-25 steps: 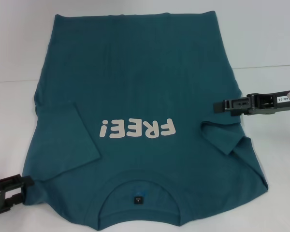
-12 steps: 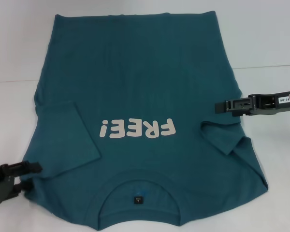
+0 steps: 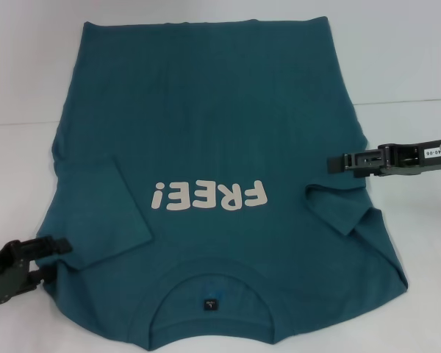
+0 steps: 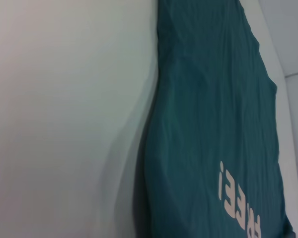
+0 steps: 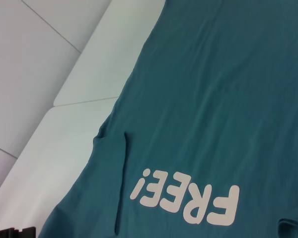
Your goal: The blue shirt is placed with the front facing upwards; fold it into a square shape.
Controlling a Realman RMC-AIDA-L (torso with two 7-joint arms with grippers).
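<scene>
The blue shirt [image 3: 213,132] lies flat with its front up, its cream "FREE!" lettering [image 3: 209,196] and dark neck label [image 3: 210,304] near me. Both sleeves are folded inward onto the body: one [image 3: 95,213] on the left, the other [image 3: 342,209] on the right. My left gripper [image 3: 45,262] is open at the shirt's near left shoulder, with its upper finger [image 3: 53,243] over the cloth edge. At the shirt's right side edge, level with the lettering, my right gripper [image 3: 332,162] hovers. The shirt [image 4: 213,124] also fills the right part of the left wrist view and the shirt [image 5: 213,99] the right wrist view.
The shirt rests on a white table [image 3: 22,73] with bare surface to the left and right. In the right wrist view the left gripper [image 5: 10,232] shows as a dark shape beside the shirt's left edge.
My left gripper has moved up and to the right, from beside the shirt's near left corner onto its edge. The right gripper and most of the shirt have stayed put.
</scene>
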